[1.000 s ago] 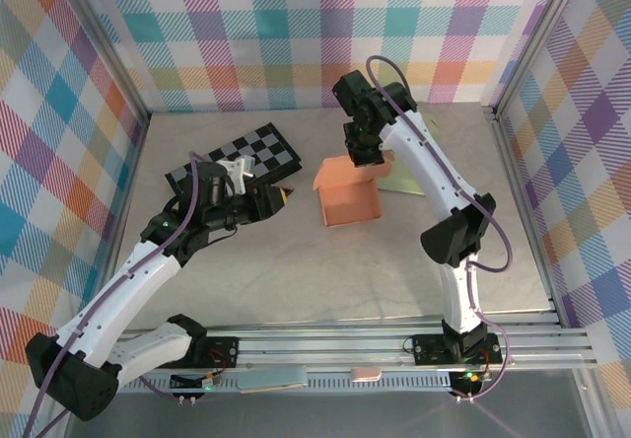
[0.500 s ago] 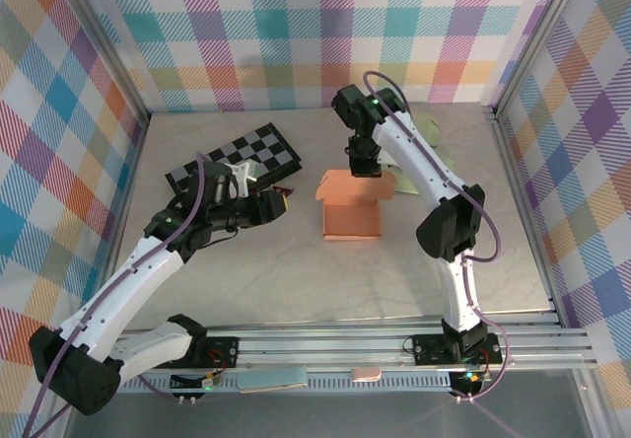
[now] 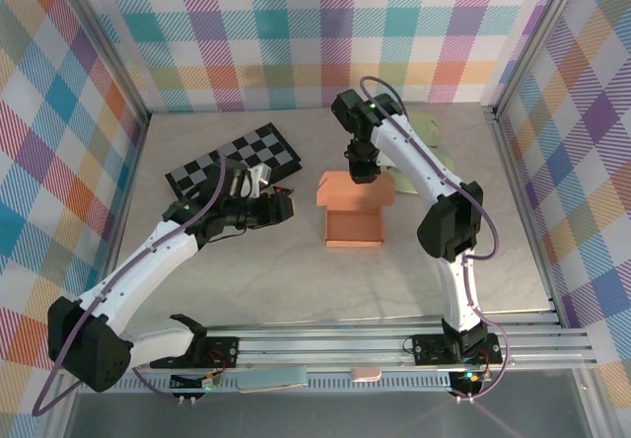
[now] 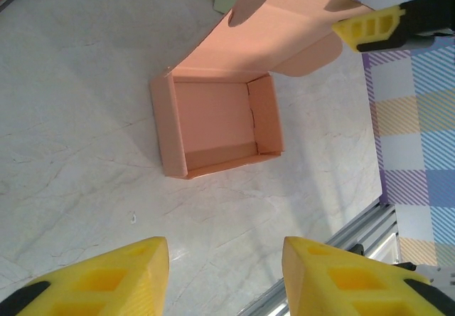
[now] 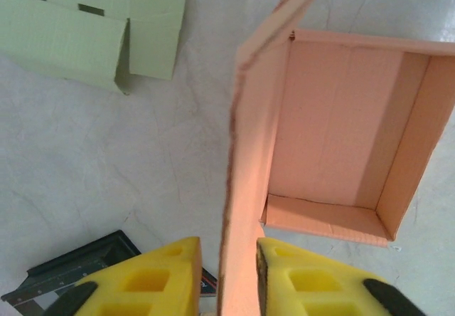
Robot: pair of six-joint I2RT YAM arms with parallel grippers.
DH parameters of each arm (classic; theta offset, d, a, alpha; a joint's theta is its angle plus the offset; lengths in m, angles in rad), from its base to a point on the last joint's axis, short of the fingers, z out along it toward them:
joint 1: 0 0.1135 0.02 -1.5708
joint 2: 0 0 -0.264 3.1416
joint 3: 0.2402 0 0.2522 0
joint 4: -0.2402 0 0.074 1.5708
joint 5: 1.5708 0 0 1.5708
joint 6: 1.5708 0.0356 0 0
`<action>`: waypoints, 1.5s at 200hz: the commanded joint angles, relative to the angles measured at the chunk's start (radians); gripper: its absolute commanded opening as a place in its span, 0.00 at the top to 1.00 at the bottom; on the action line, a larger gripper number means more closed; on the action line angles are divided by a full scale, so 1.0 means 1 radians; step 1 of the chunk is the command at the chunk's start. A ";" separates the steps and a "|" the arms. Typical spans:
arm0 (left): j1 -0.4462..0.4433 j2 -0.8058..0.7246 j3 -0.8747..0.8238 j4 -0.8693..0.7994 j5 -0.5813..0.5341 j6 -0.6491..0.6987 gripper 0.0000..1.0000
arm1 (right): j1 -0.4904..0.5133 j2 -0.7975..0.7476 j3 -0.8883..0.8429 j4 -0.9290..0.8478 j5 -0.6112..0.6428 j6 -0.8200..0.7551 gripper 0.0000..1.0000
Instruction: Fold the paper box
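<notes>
The orange paper box (image 3: pixel 355 229) sits open on the table's middle, its lid (image 3: pixel 355 189) standing up along the far side. My right gripper (image 3: pixel 361 167) is at the lid's top edge. In the right wrist view the lid (image 5: pixel 249 152) stands edge-on between the yellow fingers of my right gripper (image 5: pixel 229 273), with a gap on the left side, so the jaws are open. The box's hollow (image 5: pixel 341 131) lies to the right. My left gripper (image 3: pixel 281 206) hovers left of the box, open and empty (image 4: pixel 226 273), looking at the box (image 4: pixel 217 124).
A black-and-white checkerboard (image 3: pixel 237 157) lies at the back left, behind my left arm. Flat pale green cardboard (image 5: pixel 85 24) lies on the table behind the box, near the back right (image 3: pixel 422 127). Plaid walls enclose three sides.
The box has swung from skewed to square on the table. My right gripper, shut on the lid before, has parted its jaws. My left gripper has moved down, beside the box.
</notes>
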 commanded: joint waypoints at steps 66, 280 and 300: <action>-0.015 0.226 0.203 -0.071 0.013 0.174 0.52 | -0.062 -0.314 -0.174 0.302 0.139 -0.743 0.54; -0.117 0.695 0.567 -0.153 -0.171 0.317 0.54 | -0.329 -0.516 -0.925 0.694 -0.407 -2.008 0.50; -0.122 0.704 0.580 -0.162 -0.173 0.319 0.56 | -0.325 -0.484 -0.893 0.683 -0.417 -2.015 0.52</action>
